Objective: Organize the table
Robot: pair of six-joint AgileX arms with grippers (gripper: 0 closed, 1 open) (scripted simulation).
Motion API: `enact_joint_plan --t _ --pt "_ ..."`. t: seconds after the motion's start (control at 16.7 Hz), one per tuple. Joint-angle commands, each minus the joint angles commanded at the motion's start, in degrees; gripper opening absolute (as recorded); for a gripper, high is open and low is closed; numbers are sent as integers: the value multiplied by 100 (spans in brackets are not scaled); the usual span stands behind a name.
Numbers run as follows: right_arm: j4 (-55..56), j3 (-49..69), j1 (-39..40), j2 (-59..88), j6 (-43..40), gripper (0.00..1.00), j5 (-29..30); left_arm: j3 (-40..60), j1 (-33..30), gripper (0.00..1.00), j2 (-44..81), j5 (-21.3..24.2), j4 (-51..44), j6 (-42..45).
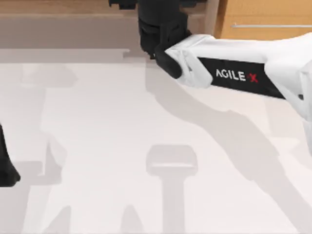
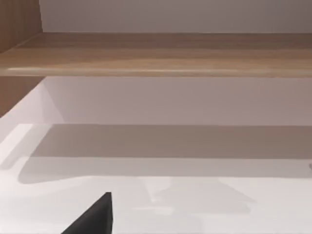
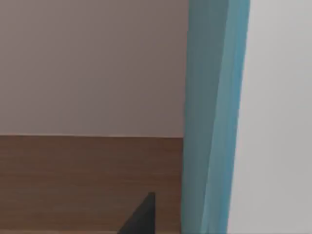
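Surface (image 1: 97,136): rigid, smooth, fixed; nothing to grip. Right claw (image 1: 156,34) at far shelf (image 1: 58,22), beside blue panel (image 3: 214,117); grip state can't tell. Left arm (image 1: 6,165) parked left.

I see a brown wooden shelf (image 1: 63,22) along the upper left of the top view, an orange-wood drawer unit (image 1: 265,19) with silver handle (image 1: 270,25) upper right.
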Motion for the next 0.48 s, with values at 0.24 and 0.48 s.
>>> enact_joint_plan --t 0.24,0.48 --pt "0 0 0 0 0 25 0 0 0 100 0 0 0 0" --pt "0 0 0 0 0 0 0 0 0 100 0 0 0 0"
